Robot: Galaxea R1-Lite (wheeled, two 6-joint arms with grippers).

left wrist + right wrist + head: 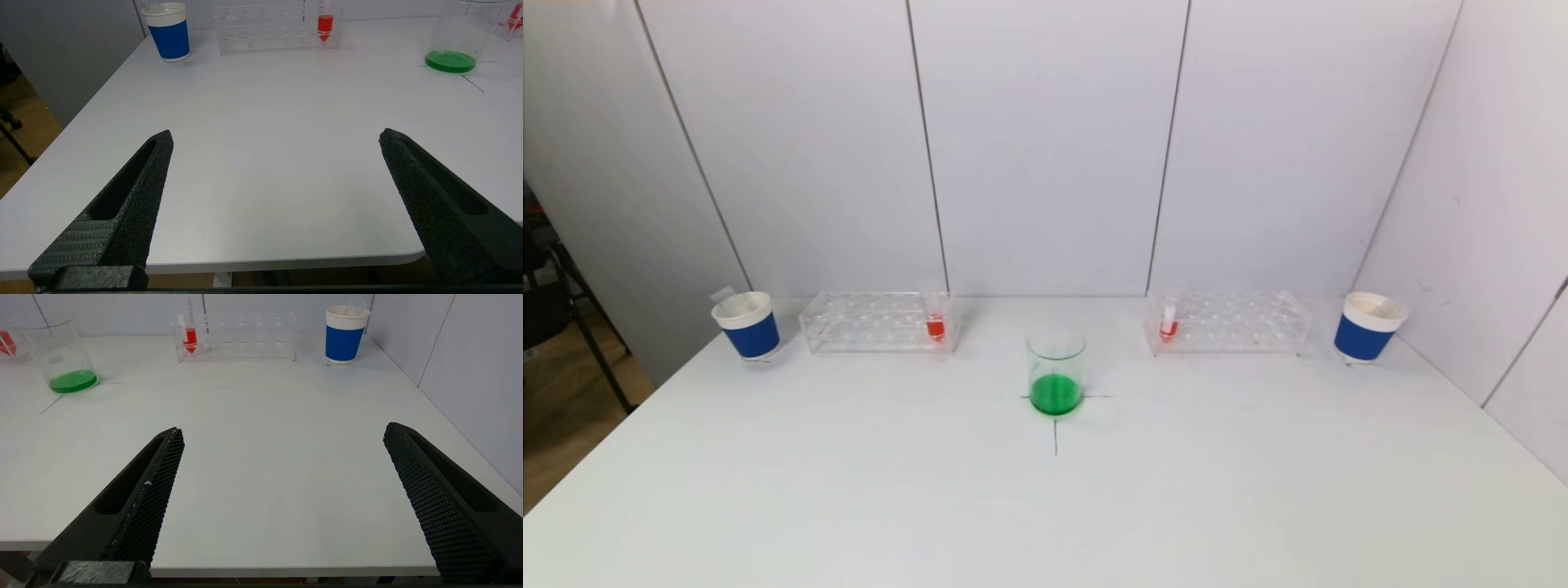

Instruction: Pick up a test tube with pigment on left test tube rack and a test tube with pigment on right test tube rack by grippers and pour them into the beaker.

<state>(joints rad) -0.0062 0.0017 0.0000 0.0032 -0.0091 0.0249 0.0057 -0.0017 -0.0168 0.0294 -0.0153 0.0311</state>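
Observation:
A clear beaker (1055, 369) with green liquid stands at the table's middle on a cross mark. The left clear rack (876, 322) holds a test tube with red pigment (935, 322) at its inner end. The right clear rack (1227, 322) holds a test tube with red pigment (1169, 320) at its inner end. My left gripper (274, 136) is open and empty over the table's near left edge. My right gripper (282, 433) is open and empty over the near right edge. Neither gripper shows in the head view.
A blue and white paper cup (747, 325) stands left of the left rack, another blue and white cup (1368, 326) right of the right rack. White walls stand close behind and on the right. The table's left edge drops to the floor.

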